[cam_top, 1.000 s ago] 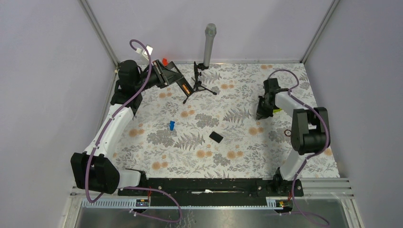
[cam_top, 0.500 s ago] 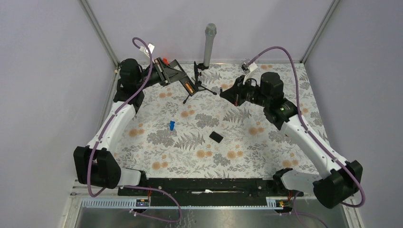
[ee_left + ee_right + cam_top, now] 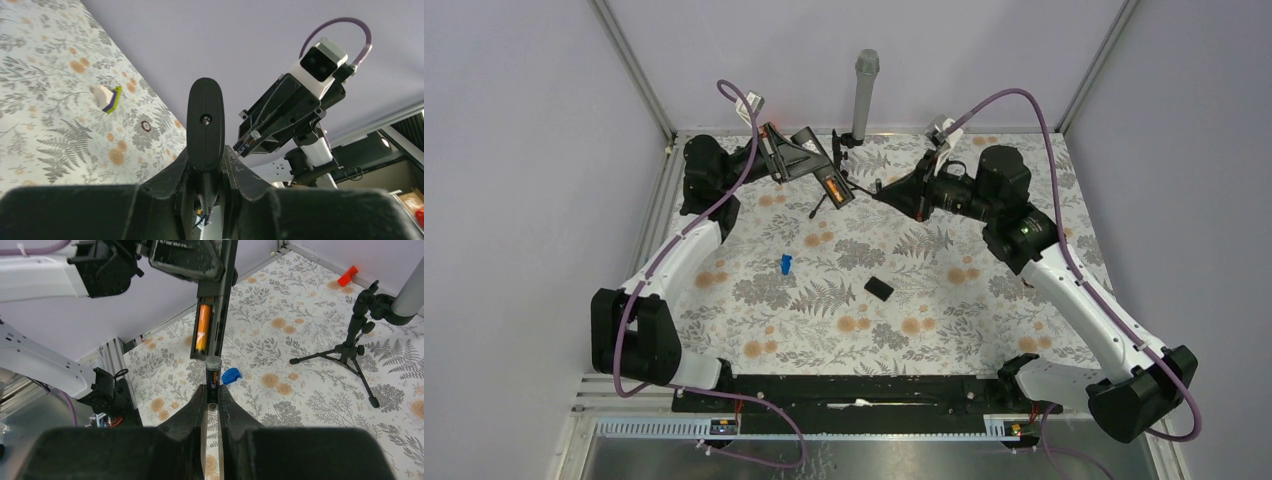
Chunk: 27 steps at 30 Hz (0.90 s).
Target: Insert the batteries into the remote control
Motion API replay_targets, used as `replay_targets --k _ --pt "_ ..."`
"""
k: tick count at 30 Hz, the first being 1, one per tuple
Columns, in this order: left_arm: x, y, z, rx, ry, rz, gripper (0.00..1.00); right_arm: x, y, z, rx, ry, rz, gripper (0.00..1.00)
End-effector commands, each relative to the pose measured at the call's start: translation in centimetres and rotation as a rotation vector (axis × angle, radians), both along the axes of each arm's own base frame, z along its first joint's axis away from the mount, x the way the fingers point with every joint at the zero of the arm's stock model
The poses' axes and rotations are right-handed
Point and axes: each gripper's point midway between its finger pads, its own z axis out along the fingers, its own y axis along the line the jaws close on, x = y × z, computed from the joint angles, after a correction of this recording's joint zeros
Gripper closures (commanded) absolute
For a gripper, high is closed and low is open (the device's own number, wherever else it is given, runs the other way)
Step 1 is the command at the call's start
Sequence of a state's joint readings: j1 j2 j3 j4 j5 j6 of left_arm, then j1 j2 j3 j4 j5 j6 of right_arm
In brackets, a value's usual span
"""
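My left gripper (image 3: 812,168) is shut on the black remote control (image 3: 826,182) and holds it in the air at the back of the table. Its open compartment holds one orange battery (image 3: 202,327). In the left wrist view the remote (image 3: 205,122) stands end-on between the fingers. My right gripper (image 3: 212,390) is shut on a second battery (image 3: 213,371), dark with orange print, its tip just short of the remote's lower end (image 3: 216,315). In the top view the right gripper (image 3: 887,194) faces the remote from the right.
A small black cover plate (image 3: 879,289) and a blue piece (image 3: 785,264) lie mid-table. A microphone on a tripod (image 3: 862,95) stands at the back, close behind both grippers. A white, purple and yellow-green block (image 3: 109,97) lies on the right. A red piece (image 3: 347,276) lies by the back wall.
My right arm rose from the table's right side and swung left to the back middle with the battery. My left gripper moved right with the remote, toward it.
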State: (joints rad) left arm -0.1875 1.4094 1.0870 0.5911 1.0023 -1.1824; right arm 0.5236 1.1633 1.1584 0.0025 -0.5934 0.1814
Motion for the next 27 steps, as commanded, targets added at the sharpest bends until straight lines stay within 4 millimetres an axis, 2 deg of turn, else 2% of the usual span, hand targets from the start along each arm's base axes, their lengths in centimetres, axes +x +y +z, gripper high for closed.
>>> replay_targets --k 1,2,5,7,13,21,27 --pt "-1.5 -0.6 1.7 -0.037 -0.094 -0.050 1.00 0.1 0.2 3.3 0.012 0.025 -0.029 0.87" --pt "-1.1 -0.6 1.4 -0.035 -0.072 -0.033 1.00 0.5 0.3 3.4 0.001 0.046 -0.051 0.87" --pt "0.4 -0.9 -1.5 0.033 0.066 0.044 1.00 1.0 0.2 1.5 -0.075 0.175 -0.113 0.88" --pt "0.7 -1.5 -3.1 0.074 0.134 0.055 1.00 1.0 0.2 0.2 -0.122 0.255 -0.129 0.88" --pt "0.2 -2.9 -6.2 0.101 0.292 0.039 1.00 -1.0 0.2 -2.9 -0.278 0.439 -0.120 0.88" --pt "-1.1 -4.3 -10.7 0.166 0.437 0.012 1.00 -2.5 1.3 -6.5 -0.455 0.555 -0.104 0.87" --pt "-1.9 -4.3 -12.3 0.182 0.472 -0.012 1.00 -3.2 2.3 -8.2 -0.546 0.628 -0.081 0.86"
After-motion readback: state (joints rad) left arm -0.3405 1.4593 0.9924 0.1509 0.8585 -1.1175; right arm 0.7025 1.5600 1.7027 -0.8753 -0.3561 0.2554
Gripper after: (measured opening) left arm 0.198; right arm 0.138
